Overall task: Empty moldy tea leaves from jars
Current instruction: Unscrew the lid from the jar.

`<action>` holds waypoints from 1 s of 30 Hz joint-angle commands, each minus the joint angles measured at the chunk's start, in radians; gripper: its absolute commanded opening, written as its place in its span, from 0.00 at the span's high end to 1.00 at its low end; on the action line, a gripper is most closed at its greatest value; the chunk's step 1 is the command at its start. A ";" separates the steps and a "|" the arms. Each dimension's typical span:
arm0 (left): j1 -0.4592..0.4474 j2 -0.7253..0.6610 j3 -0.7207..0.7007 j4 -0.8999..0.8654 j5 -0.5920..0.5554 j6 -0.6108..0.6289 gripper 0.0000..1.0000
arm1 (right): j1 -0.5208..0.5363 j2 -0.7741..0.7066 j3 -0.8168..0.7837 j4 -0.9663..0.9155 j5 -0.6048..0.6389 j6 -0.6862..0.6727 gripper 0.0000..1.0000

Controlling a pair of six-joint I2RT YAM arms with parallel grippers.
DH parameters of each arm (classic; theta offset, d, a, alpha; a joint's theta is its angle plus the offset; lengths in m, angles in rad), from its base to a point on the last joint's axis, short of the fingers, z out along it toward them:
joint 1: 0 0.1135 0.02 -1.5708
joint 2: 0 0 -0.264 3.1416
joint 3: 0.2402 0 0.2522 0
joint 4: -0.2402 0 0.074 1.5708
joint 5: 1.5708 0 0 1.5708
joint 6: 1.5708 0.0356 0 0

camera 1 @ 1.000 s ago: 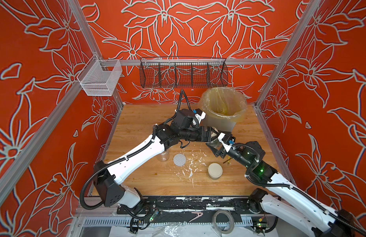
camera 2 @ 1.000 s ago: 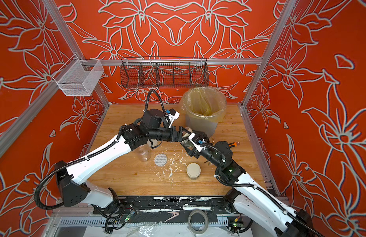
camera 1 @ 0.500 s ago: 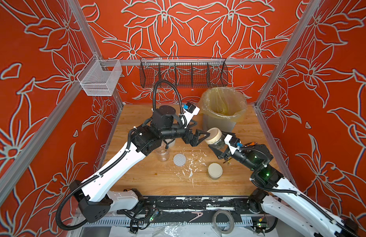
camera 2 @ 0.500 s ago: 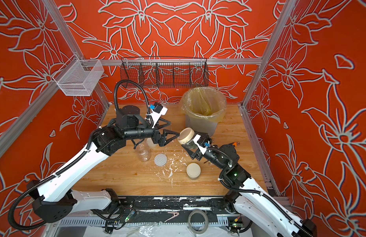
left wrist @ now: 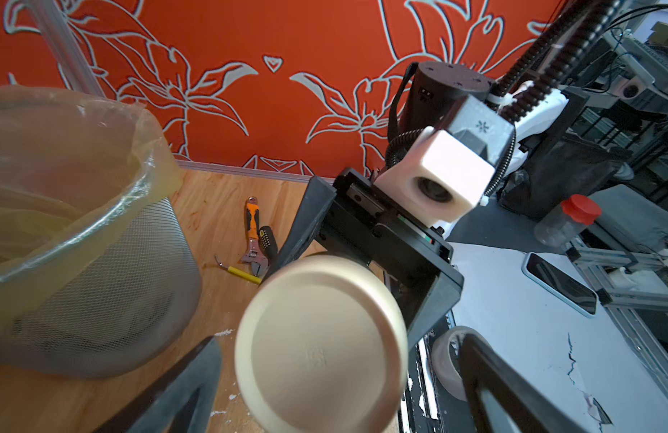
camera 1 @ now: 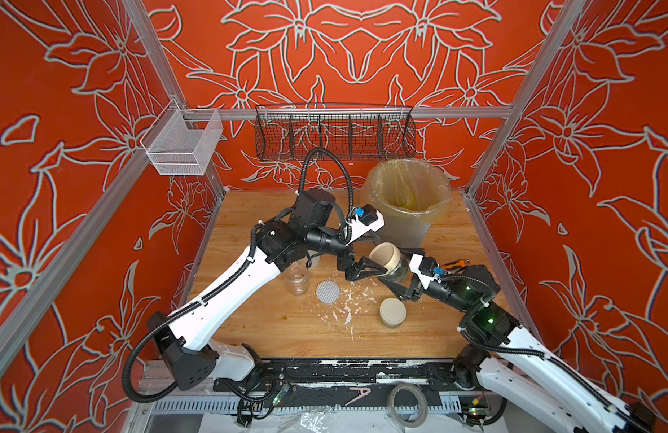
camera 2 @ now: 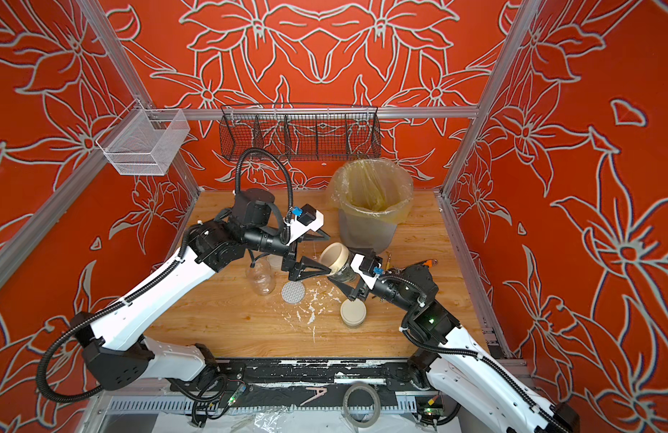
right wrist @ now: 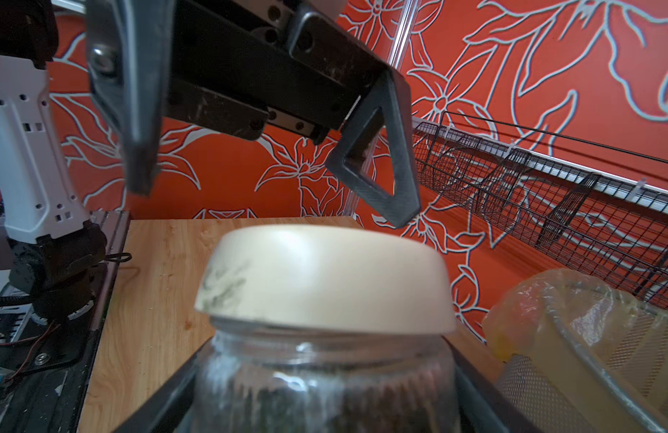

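Right now my R gripper (camera 1: 398,270) is clamped on a jar (camera 1: 395,267) by its glass body, centre-right in both top views, tilted, cream lid (camera 1: 385,255) on. Dark tea leaves (right wrist: 325,408) show thru the glass. My L gripper (left wrist: 340,339) is spread wide w/ the lid betw. its fingers; touching or not, can't tell. Bin (camera 1: 405,232) sits just above the jar in frame. Lower down on the table (camera 1: 250,330): squat lidded jar (camera 1: 392,313), dotted lid (camera 1: 328,291), clear open jar (camera 1: 298,281) to its left.
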 commanded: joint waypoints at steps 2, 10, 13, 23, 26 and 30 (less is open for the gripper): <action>0.013 0.036 0.027 -0.041 0.093 0.043 0.03 | 0.000 -0.004 0.052 0.078 -0.053 0.008 0.69; 0.028 0.087 0.044 -0.069 0.173 0.031 0.01 | 0.001 0.009 0.063 0.094 -0.060 0.011 0.69; 0.030 0.104 0.052 -0.083 0.176 0.025 0.01 | 0.000 0.012 0.068 0.092 -0.065 0.011 0.70; 0.033 0.118 0.060 -0.076 0.190 -0.001 0.22 | 0.000 0.014 0.068 0.069 -0.053 -0.003 0.71; 0.035 0.111 0.054 -0.051 0.173 -0.035 0.24 | 0.000 0.015 0.072 0.040 -0.033 -0.028 0.71; 0.035 0.106 0.055 -0.017 0.116 -0.132 0.29 | -0.001 0.016 0.072 0.022 0.041 -0.076 0.71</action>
